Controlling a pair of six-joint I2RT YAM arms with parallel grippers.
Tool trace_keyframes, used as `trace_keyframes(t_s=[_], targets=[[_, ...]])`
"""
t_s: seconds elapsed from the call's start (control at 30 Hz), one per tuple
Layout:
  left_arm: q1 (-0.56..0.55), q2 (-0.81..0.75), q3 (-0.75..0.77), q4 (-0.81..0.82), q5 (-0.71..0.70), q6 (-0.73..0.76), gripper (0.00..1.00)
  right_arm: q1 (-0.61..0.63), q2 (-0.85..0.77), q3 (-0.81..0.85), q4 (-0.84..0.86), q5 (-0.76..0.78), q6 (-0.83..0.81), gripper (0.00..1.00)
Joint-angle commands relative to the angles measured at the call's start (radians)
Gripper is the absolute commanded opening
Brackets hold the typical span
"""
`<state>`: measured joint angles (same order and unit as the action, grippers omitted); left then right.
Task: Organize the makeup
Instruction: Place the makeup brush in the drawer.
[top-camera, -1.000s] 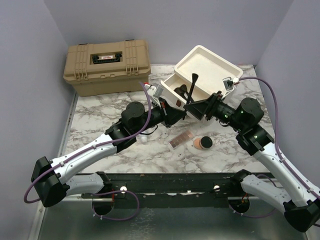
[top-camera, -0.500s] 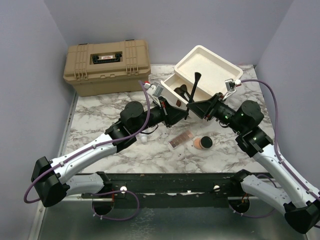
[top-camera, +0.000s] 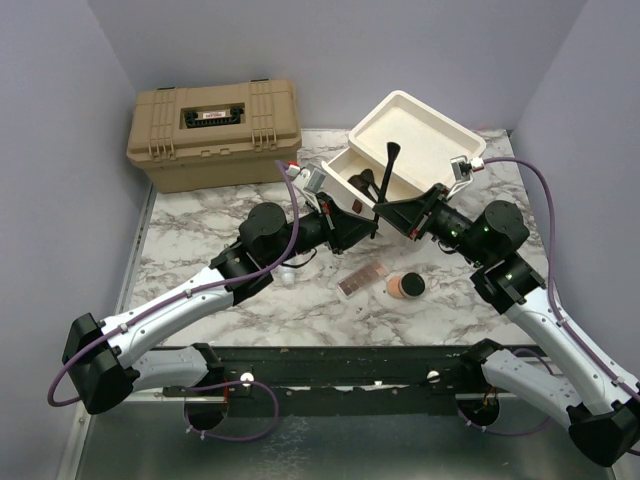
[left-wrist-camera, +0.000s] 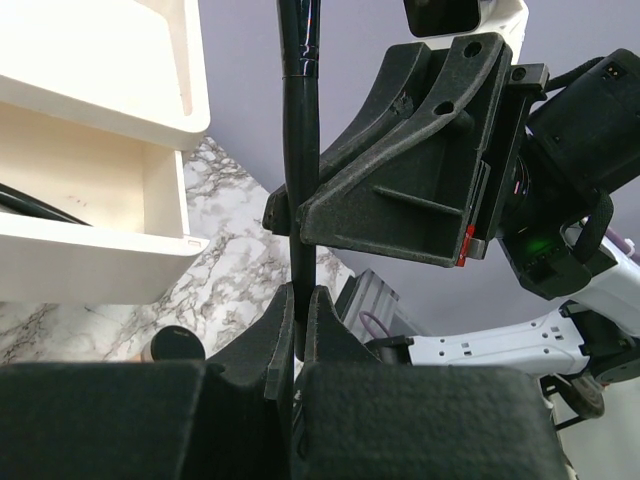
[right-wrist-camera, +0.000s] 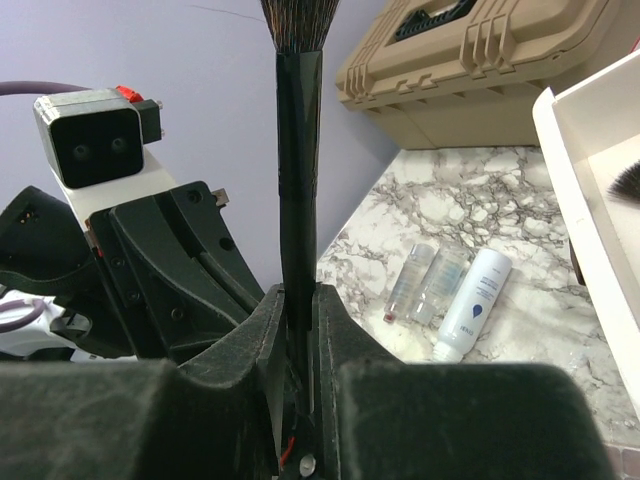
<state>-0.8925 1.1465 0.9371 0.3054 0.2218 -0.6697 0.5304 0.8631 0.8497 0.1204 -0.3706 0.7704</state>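
One marble table (top-camera: 200, 250). One tan toolbox (top-camera: 213, 120), lid down, at the far left. One cream drawer unit (top-camera: 420, 125) at the far right, its drawer (top-camera: 338, 163) standing open with dark brushes (top-camera: 365, 182) inside; how many cannot be told.

One pink palette (top-camera: 362, 278) flat on the marble near the middle. One round compact (top-camera: 408, 286) just beside it on the right, peach powder showing. One whitish bottle (right-wrist-camera: 474, 302) lying beside two slim tubes (right-wrist-camera: 412, 282). One black-handled brush (right-wrist-camera: 298, 150) upright in the air before the drawer, bristles up.

Two arms: the left arm (top-camera: 180, 300) stretched forward and rightward, the right arm (top-camera: 540, 310) bent leftward, meeting over mid-table. The left gripper (left-wrist-camera: 297, 325) pinches the handle's lower end. The right gripper (right-wrist-camera: 297, 315) is closed against the handle just above.
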Motion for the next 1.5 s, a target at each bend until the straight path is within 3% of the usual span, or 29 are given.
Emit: trace_keyframes(t_s=[0.0, 0.2, 0.3, 0.53, 0.7, 1.0, 1.27, 1.47], targets=[[-0.003, -0.01, 0.002, 0.02, 0.019, -0.001, 0.0, 0.006, -0.008, -0.002, 0.025, -0.012, 0.001, 0.13], [-0.004, -0.011, -0.007, 0.02, -0.001, -0.001, 0.0, 0.006, -0.006, 0.001, 0.016, -0.013, -0.002, 0.07], [-0.004, -0.007, -0.012, 0.018, -0.005, -0.005, 0.06, 0.006, -0.008, 0.004, 0.001, -0.003, -0.009, 0.04], [-0.003, -0.025, -0.032, 0.0, -0.07, -0.014, 0.54, 0.006, -0.007, 0.022, -0.055, 0.043, -0.029, 0.02], [-0.004, -0.048, -0.035, -0.051, -0.134, 0.0, 0.73, 0.006, 0.006, 0.045, -0.114, 0.079, -0.057, 0.02], [-0.002, -0.086, -0.008, -0.236, -0.334, 0.044, 0.77, 0.006, 0.059, 0.145, -0.316, 0.138, -0.185, 0.02], [0.001, -0.141, -0.038, -0.304, -0.502, 0.004, 0.83, 0.006, 0.248, 0.426, -0.695, 0.257, -0.463, 0.01], [0.022, -0.125, -0.041, -0.393, -0.548, -0.068, 0.92, 0.006, 0.346, 0.539, -0.794, 0.32, -0.565, 0.01]])
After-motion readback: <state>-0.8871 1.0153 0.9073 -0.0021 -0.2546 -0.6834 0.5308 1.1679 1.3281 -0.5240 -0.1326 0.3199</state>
